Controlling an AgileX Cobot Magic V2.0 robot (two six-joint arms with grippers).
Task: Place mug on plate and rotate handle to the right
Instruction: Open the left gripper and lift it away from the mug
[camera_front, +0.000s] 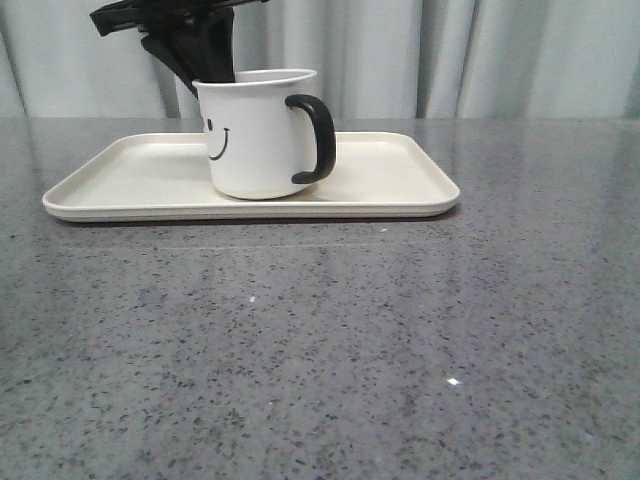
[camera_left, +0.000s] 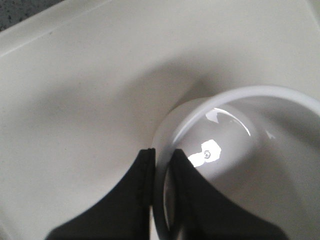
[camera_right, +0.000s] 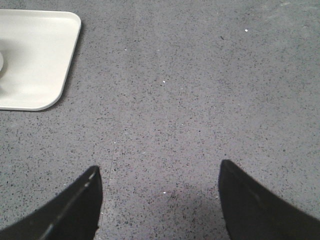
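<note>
Front view, white smiley mug (camera_front: 255, 135) upright on cream plate (camera_front: 400, 185), black handle (camera_front: 315, 138) right.

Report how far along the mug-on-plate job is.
Done, by the look of it: the mug stands upright on the plate, and its handle points right in the front view. In hand: the left gripper pinches the mug's rim, one finger inside, one outside. Left: release and withdraw. The right gripper is open above the bare table.
</note>
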